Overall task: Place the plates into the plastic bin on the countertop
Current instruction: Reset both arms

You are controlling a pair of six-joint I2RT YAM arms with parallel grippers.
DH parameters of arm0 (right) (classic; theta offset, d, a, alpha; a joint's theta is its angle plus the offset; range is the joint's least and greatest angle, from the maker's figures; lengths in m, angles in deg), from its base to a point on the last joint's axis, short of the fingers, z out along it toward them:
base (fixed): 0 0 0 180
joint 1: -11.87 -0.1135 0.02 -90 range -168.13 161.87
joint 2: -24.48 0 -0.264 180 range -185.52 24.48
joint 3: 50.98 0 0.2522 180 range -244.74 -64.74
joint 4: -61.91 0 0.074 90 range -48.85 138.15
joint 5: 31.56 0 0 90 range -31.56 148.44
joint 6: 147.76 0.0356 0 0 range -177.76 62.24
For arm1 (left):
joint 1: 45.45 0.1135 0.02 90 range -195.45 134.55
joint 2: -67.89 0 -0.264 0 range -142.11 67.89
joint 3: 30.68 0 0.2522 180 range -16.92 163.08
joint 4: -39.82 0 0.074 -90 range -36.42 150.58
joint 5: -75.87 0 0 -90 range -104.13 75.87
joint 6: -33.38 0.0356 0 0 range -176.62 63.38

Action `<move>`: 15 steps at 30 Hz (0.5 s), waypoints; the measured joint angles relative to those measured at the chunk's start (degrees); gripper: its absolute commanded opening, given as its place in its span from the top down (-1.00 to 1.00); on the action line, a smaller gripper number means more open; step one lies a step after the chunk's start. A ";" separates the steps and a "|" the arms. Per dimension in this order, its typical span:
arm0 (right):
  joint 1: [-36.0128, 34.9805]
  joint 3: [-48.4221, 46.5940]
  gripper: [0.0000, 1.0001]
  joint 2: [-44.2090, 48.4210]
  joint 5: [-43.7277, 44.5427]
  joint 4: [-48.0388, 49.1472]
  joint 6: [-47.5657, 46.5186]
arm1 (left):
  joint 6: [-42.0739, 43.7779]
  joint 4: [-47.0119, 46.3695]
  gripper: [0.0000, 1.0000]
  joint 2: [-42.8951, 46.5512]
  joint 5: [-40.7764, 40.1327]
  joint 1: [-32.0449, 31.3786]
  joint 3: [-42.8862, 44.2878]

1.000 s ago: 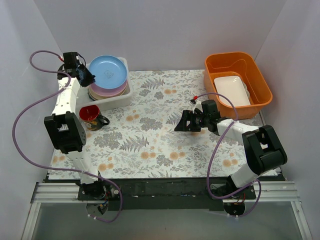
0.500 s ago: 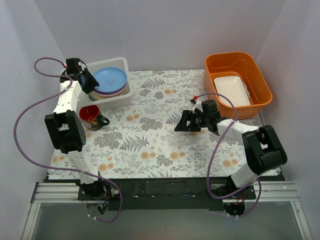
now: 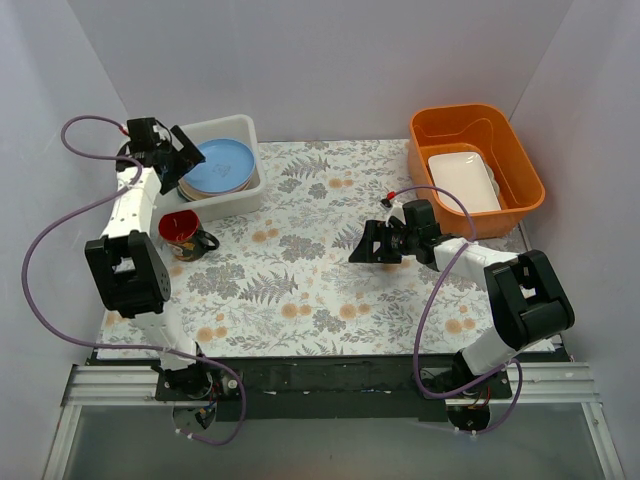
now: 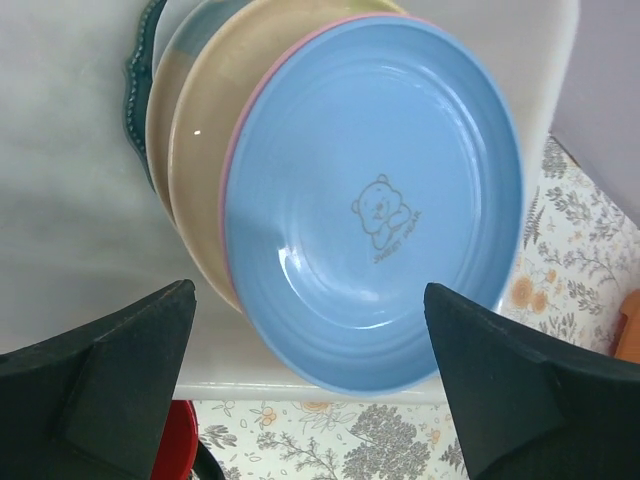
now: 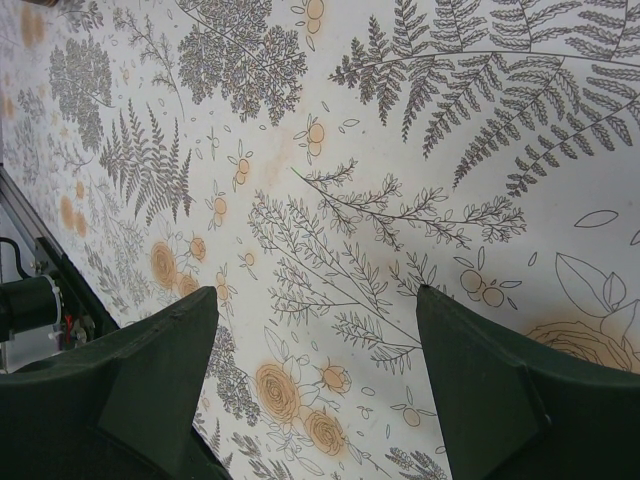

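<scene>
Both sets of jaws stand apart and empty: the right gripper (image 3: 362, 244) hangs low over the countertop (image 3: 300, 260), and the left gripper (image 4: 305, 290) hovers at the plastic bin (image 3: 245, 130). Inside it, the light blue plate (image 4: 380, 200) tops the other plates (image 4: 195, 150), so the left arm should lift straight up without clipping the rim.

Light blue plate (image 4: 330, 130): tiny lettering (image 4: 397, 245) under bear print (image 4: 380, 208), illegible.

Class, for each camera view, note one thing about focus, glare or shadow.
Left wrist: the light blue plate is sharp, with small glossy highlights, while the left gripper shows only as dark, featureless shapes. Right wrist: the countertop print is crisp and the right gripper is underexposed. Top external: even light, no harsh shadows.
</scene>
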 measured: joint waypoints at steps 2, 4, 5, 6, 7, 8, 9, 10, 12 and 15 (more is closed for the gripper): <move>0.00 0.00 -0.75 0.00 0.00 0.00 0.00 | 0.28 -0.87 -0.96 1.81 0.70 0.00 -1.05; 0.00 0.00 -0.75 0.04 0.02 -0.02 0.00 | 0.52 -1.97 -0.96 3.50 1.95 0.02 -2.19; 0.00 0.00 -0.75 0.11 0.04 -0.04 0.00 | 0.70 -2.49 -0.96 4.28 2.69 0.00 -2.84; 0.00 0.00 -0.76 0.17 0.07 -0.07 0.00 | 0.85 -2.78 -0.96 5.01 3.52 0.00 -3.43; 0.00 0.00 -0.76 0.33 0.24 -0.09 -0.04 | 1.03 -3.08 -0.96 5.66 4.33 -0.20 -4.13; 0.00 0.00 -0.76 0.50 0.46 -0.24 -0.15 | 1.18 -3.32 -0.96 6.19 4.74 -0.35 -4.76; 0.00 0.00 -0.76 0.72 0.76 -0.55 -0.28 | 1.36 -3.65 -0.96 6.82 5.11 -0.70 -5.60; 0.00 -0.11 -0.76 1.05 1.22 -1.29 -0.63 | 1.55 -4.00 -0.96 7.45 5.22 -1.36 -6.64; 0.00 -0.37 -0.78 1.86 2.49 -2.80 -1.16 | 1.84 -4.33 -0.96 8.94 4.96 -3.63 -9.25; 0.00 -0.44 -0.78 4.70 5.22 -5.07 -1.92 | 2.19 -4.72 -0.96 11.34 3.39 -9.81 -13.92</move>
